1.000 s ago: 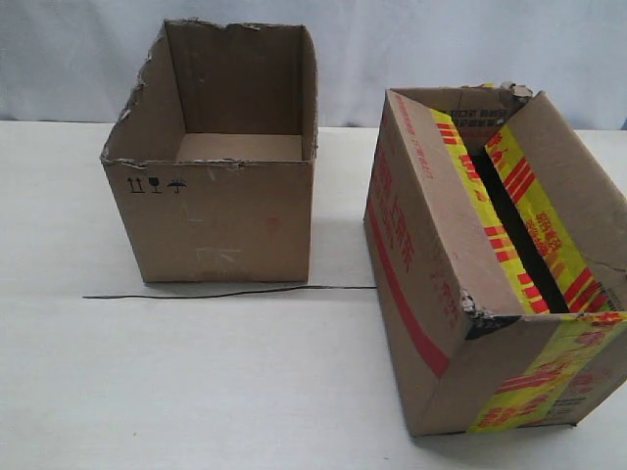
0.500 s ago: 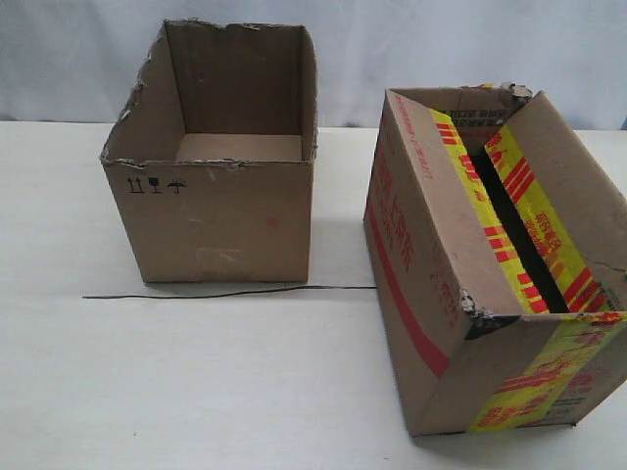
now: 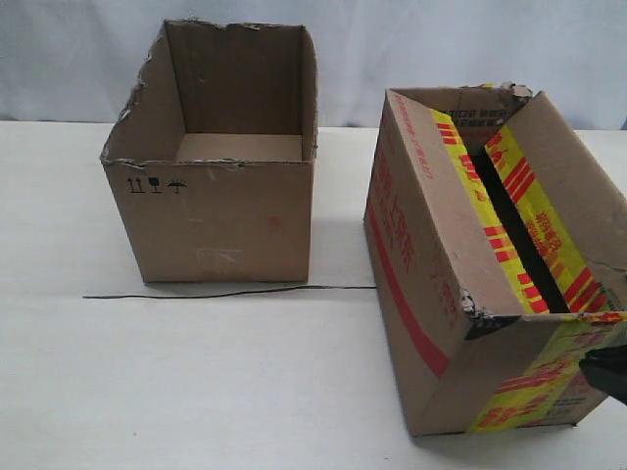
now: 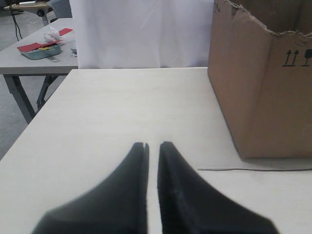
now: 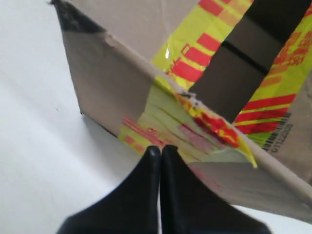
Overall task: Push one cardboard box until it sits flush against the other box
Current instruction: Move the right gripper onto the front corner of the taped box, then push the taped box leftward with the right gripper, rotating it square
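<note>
The cardboard box point(image 3: 460, 294) with yellow, red-striped tape stands with its opening facing up at the right of the table. The other box point(image 3: 220, 211), plain brown and open-topped, stands to its left with a gap between them. My right gripper point(image 3: 607, 372) shows as a dark tip at the right edge, against the taped box's near end. In the right wrist view it point(image 5: 160, 147) is shut and empty, its tips at the taped lower edge of that box point(image 5: 112, 83). My left gripper point(image 4: 152, 145) is shut and empty, over the table, left of the plain box point(image 4: 265, 92).
A thin black wire point(image 3: 225, 291) lies on the white table point(image 3: 196, 392) along the plain box's front, running toward the taped box. A white curtain hangs behind. Beyond the table's left edge stands another table with a teal tray point(image 4: 41, 49).
My right gripper has come into the exterior view at the right edge, beside the taped box's near end. Neither box has moved.
</note>
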Robot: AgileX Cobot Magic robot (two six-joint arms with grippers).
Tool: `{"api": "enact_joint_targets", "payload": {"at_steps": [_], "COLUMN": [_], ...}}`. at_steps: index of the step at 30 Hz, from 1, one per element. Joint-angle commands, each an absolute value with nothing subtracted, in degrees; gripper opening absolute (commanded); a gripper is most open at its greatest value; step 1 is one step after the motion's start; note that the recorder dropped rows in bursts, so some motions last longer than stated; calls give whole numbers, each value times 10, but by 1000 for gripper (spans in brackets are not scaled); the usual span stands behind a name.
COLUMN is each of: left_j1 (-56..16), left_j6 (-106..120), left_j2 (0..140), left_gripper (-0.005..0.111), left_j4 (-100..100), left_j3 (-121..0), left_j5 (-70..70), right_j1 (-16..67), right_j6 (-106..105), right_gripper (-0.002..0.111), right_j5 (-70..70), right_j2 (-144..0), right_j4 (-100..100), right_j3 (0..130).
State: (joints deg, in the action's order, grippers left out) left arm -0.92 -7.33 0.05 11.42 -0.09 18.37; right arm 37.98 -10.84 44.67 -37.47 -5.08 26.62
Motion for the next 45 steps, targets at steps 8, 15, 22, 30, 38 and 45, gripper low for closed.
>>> {"api": "enact_joint_targets", "payload": {"at_steps": [8,15,22,30,38,45], "left_j1": [-14,-14,-14,-14,-14,-14], "left_j6": [-76,-76,-76,-76,-76,-76], "left_j2": [0,0,0,0,0,0], "left_gripper": [0,0,0,0,0,0], "left_j4": [109,109,109,109,109,109], "left_j3": [0,0,0,0,0,0], "left_j5": [177,177,177,177,177,177], "right_j1": [421,421,421,421,421,421], "right_j6": [75,95,98,108,206,223], "right_gripper": [0,0,0,0,0,0], "right_j5": [468,455,420,405,387,384], "right_j2": [-553,-637,-698,-739,-762,-779], "right_j4": [-218,-234,-233,-245,-316,-320], "right_j3": [320,360,403,447,471,473]}}
